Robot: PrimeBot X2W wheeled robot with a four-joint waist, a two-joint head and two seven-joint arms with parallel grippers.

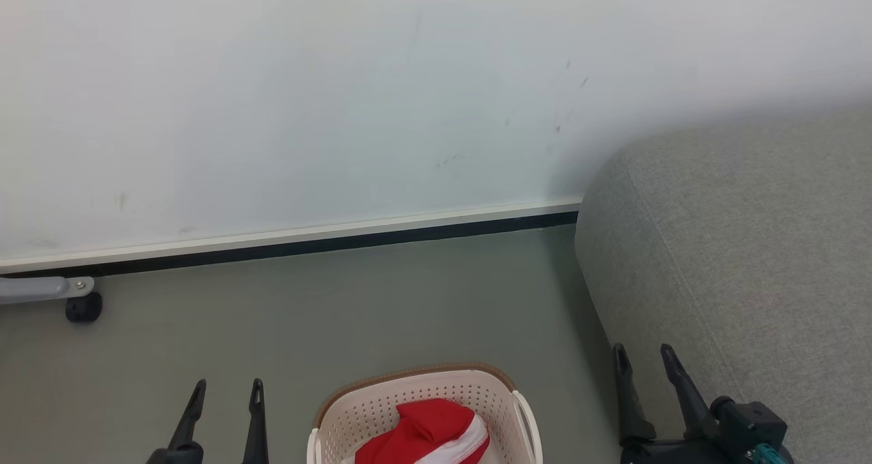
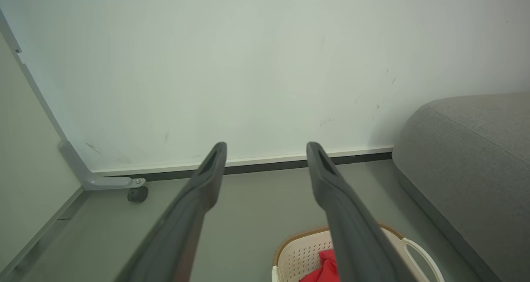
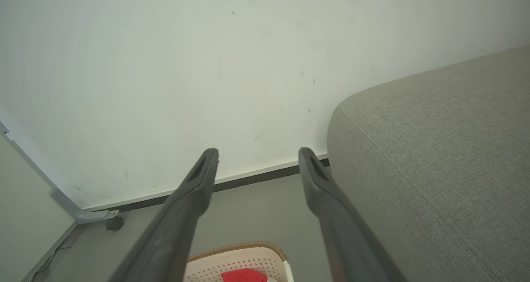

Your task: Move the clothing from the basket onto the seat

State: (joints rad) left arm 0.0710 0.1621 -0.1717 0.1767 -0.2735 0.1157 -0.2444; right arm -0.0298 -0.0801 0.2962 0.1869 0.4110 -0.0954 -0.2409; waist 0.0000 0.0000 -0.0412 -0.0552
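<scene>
1. Clothing, red with white trim, lies in the cream perforated plastic basket beside the large grey fabric seat
2. Left end effector and right end effector stand spread and empty; the first pickup is probably not begun
3. Next move: lower one into the basket and pinch cloth

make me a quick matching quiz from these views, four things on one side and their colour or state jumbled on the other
Things:
1. clothing
2. basket
3. seat
4. left gripper

Descriptions:
A. grey woven fabric, at the right of the head view
B. fingers apart, holding nothing
C. red and white, lying inside the basket
D. cream, perforated walls, brown rim

Pairs: 1-C, 2-D, 3-A, 4-B
</scene>
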